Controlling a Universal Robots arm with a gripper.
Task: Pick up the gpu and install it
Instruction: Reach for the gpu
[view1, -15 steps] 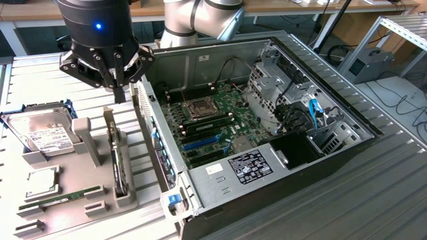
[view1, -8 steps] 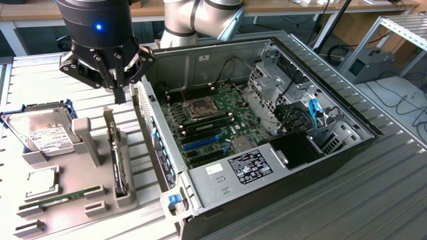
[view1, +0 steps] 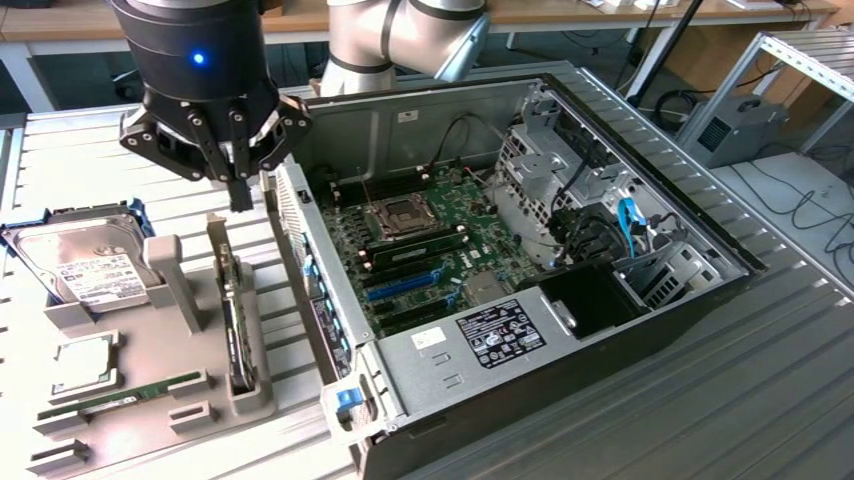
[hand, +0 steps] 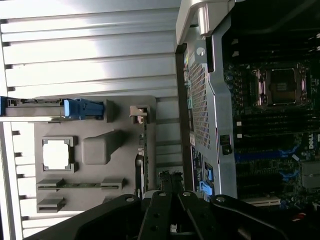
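1. The gripper (view1: 240, 203) (hand: 170, 176) hangs above the grey holder tray (view1: 140, 350) (hand: 120, 165), over the tray edge that faces the computer case (view1: 534, 385) (hand: 200, 110). Its fingers are pressed together and hold nothing.
2. The gpu (view1: 235, 335) (hand: 144, 155) stands on its long edge in a slot along that same tray edge, just beside the case wall. The gripper is above one end of the card and apart from it.
3. The step in hand is judged to be the approach for the pick. The fingers need to part before any descent, because joined tips would strike the card's top edge.
4. In the wrist view the card appears as a narrow line, and the fingertips seem to sit slightly to the case side of it. The finger gap should be centred on that line so the pads meet the card's two flat faces.
5. A hold nearer the middle of the card's length would likely balance better than a hold at the end.
6. Clearance is tight. The case wall is close on one side and the tray's upright post (view1: 174, 280) stands on the other, so neither opened finger should touch them.
7. The hard drive (view1: 87, 265), the processor (view1: 87, 362) and the memory stick (view1: 127, 392) lie toward the tray's opposite edge, apart from the card's slot.
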